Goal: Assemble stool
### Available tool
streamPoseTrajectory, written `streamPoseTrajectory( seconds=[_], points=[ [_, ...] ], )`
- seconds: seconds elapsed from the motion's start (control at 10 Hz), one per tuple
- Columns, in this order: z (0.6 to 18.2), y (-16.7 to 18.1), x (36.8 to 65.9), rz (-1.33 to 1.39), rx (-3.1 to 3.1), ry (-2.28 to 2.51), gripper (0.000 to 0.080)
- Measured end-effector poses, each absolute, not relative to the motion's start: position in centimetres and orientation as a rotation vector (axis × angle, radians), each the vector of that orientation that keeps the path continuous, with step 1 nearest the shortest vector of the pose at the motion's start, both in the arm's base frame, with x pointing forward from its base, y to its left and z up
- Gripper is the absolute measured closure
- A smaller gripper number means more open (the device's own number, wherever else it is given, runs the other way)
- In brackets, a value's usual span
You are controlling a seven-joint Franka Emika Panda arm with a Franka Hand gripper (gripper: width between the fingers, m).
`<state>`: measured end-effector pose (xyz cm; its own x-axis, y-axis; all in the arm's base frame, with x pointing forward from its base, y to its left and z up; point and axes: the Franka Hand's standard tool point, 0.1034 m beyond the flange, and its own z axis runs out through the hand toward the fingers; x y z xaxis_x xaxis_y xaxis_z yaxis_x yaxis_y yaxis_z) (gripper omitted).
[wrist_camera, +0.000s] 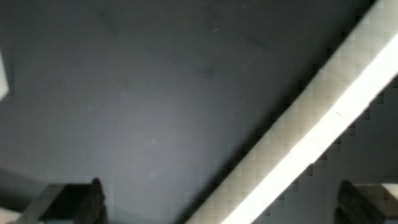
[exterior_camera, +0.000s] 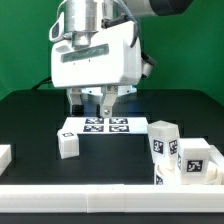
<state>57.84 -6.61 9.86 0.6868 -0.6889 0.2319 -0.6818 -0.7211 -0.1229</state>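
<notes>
Two white stool leg blocks with black-and-white tags stand at the exterior view's right, one (exterior_camera: 163, 140) behind the other (exterior_camera: 193, 162). A third small white block (exterior_camera: 68, 144) stands left of centre, just in front of the marker board (exterior_camera: 96, 125). The round seat is partly in view. My gripper (exterior_camera: 93, 104) hangs well above the table in front of the marker board, fingers apart and empty. In the wrist view the gripper (wrist_camera: 222, 205) is open over the dark table, with a dark fingertip (wrist_camera: 71, 202) in each lower corner and nothing between them.
A long white bar (exterior_camera: 110, 192) runs along the table's front edge. A plain white block (exterior_camera: 4, 156) sits at the exterior view's left edge. A straight white strip (wrist_camera: 320, 120) crosses the wrist view diagonally over the black tabletop (wrist_camera: 160, 110).
</notes>
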Motion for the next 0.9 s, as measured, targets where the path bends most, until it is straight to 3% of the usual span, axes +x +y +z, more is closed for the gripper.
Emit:
streamPoseTrajectory(
  seconds=[0.2,0.7,0.9],
  points=[
    [9.0,-6.8,57.8,-0.332,-3.025,0.865,0.0151],
    [9.1,-7.4,57.9,-0.332,-3.177,0.37,0.0151],
    [8.9,-7.9,57.7,-0.292,-3.258,-0.24,0.0151]
  ],
)
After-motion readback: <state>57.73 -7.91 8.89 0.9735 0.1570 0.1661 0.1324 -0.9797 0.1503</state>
